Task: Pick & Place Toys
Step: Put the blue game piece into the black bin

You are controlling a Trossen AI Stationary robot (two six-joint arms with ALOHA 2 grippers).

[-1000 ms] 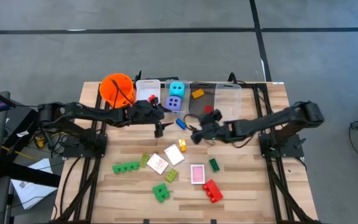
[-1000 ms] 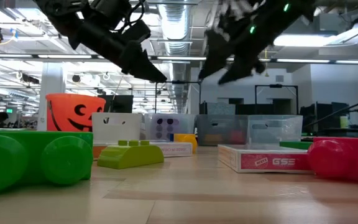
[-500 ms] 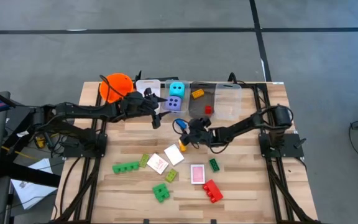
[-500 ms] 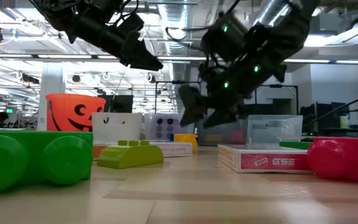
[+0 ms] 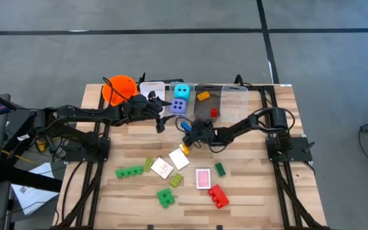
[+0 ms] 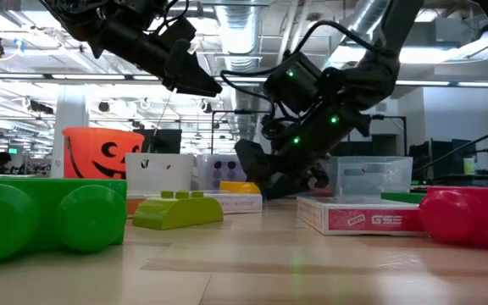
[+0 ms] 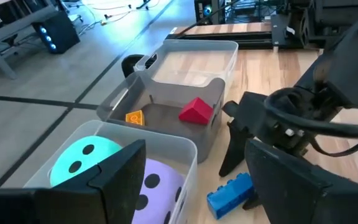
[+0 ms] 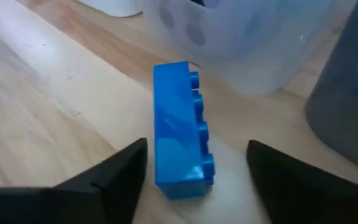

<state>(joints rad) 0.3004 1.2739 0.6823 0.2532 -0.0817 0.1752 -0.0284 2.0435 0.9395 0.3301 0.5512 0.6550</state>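
Note:
A blue brick [image 8: 180,127] lies on its side on the table just in front of the clear bins; it also shows in the high view [image 5: 184,125] and the left wrist view [image 7: 230,193]. My right gripper [image 8: 194,186] is open and low over the table, with a finger on either side of the brick's near end, apart from it. It also shows in the high view [image 5: 186,133] and the low view [image 6: 257,169]. My left gripper [image 5: 160,122] is open and empty, raised in front of the bins [image 6: 195,80]. A cyan die [image 7: 82,158] and a purple die [image 7: 157,185] sit in one bin.
Clear bins [image 5: 235,102] line the far edge, one holding a red brick [image 7: 196,110] and an orange brick [image 7: 134,117]. An orange pumpkin bucket [image 5: 119,89] stands at the far left. Green bricks [image 5: 130,171], a red brick [image 5: 218,195] and cards [image 5: 202,178] lie toward the near edge.
My right gripper has gone down and toward the table's left edge, to the blue brick, and now stands low with its fingers around the brick's end. My left gripper has drawn back a little toward the far left. The blue brick has stayed in place.

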